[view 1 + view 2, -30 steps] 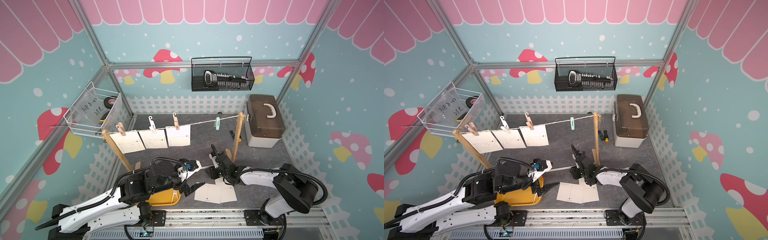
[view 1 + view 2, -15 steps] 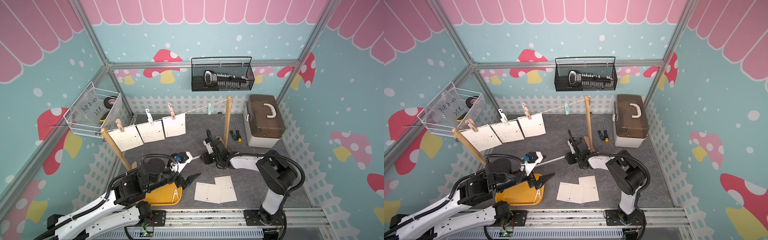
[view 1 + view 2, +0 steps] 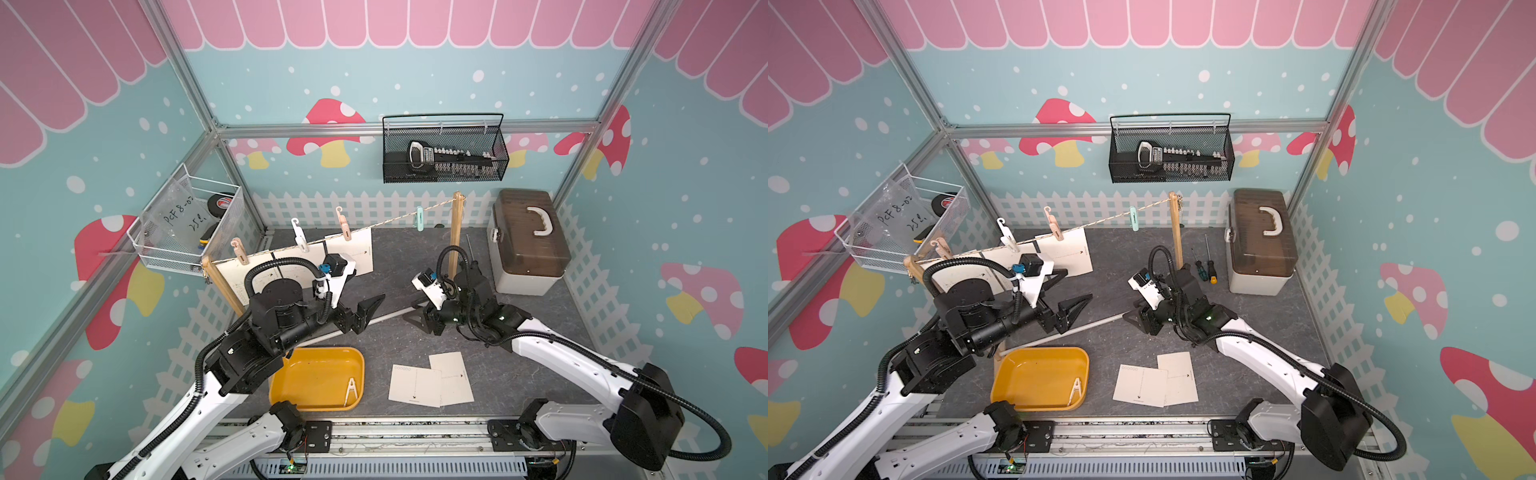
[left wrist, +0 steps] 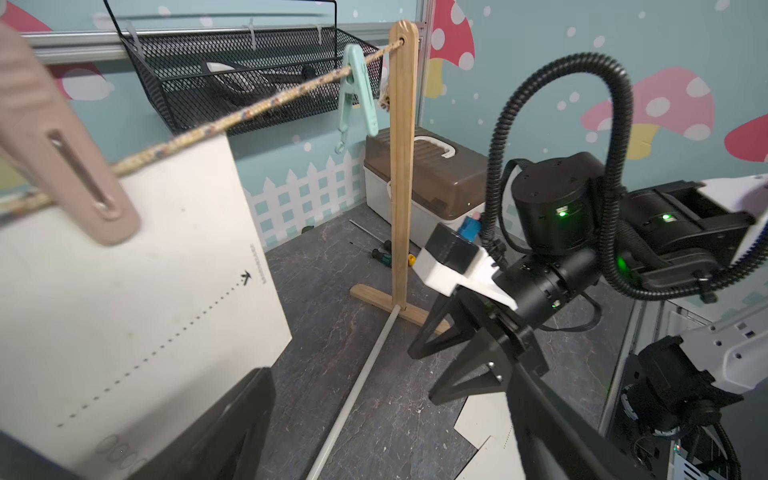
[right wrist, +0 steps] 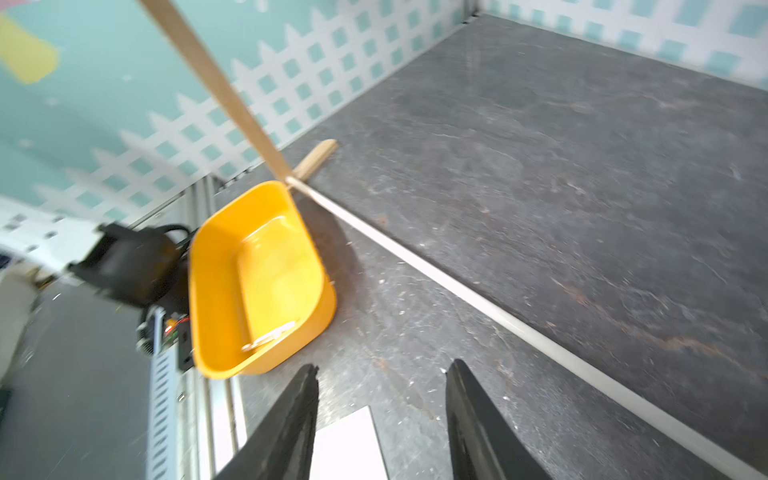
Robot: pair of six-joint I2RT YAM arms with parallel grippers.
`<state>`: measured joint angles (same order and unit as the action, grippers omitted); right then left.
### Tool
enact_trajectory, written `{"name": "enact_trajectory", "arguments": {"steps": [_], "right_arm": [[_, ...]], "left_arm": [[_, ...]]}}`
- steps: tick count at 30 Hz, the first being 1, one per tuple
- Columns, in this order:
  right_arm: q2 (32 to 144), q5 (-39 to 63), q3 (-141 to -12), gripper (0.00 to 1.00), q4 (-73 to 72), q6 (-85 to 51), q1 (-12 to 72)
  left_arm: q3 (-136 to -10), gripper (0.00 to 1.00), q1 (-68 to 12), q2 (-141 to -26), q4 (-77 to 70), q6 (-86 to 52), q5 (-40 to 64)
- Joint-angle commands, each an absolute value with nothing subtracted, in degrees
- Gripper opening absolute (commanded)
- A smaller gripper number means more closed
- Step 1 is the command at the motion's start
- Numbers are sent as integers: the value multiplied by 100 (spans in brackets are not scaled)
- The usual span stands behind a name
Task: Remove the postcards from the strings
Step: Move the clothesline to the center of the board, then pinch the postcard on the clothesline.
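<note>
Left pincer spread empty near the hanging postcards' edge; right pincer (parted, holding nothing) above open floor.

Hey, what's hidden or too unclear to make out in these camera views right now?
Middle hanging postcard: both top views, mostly behind the left arm's cable.
Clothespin in the yellow tray: right wrist view, motion-blurred.
Nearest postcard: left wrist view, cut off by the frame edge.
Storage box contents: hidden under its brown lid.
</note>
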<state>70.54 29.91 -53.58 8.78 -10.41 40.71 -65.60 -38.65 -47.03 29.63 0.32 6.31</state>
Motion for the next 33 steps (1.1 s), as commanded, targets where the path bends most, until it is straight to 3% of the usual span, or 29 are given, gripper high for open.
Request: {"name": "enact_trajectory", "arguments": {"steps": [1, 10, 14, 24, 33], "right_arm": [[6804, 3617, -5951, 50, 1805, -131, 4206], [6663, 3341, -7881, 48, 1384, 769, 4284], [7397, 3249, -9165, 48, 1592, 1167, 4281], [9884, 4141, -12619, 53, 3188, 1881, 4263], [10679, 4413, -13640, 59, 3764, 2248, 4263]], "left_arm": [[-6926, 92, -3646, -4755, 3458, 187, 1022], [-7390, 92, -3582, -4735, 3809, 562, 438], [-7427, 92, -3509, -4846, 3779, 537, 380], [-7170, 92, -2715, -4974, 3716, 270, 805], [-6779, 92, -1986, -5132, 3284, 118, 1344]]}}
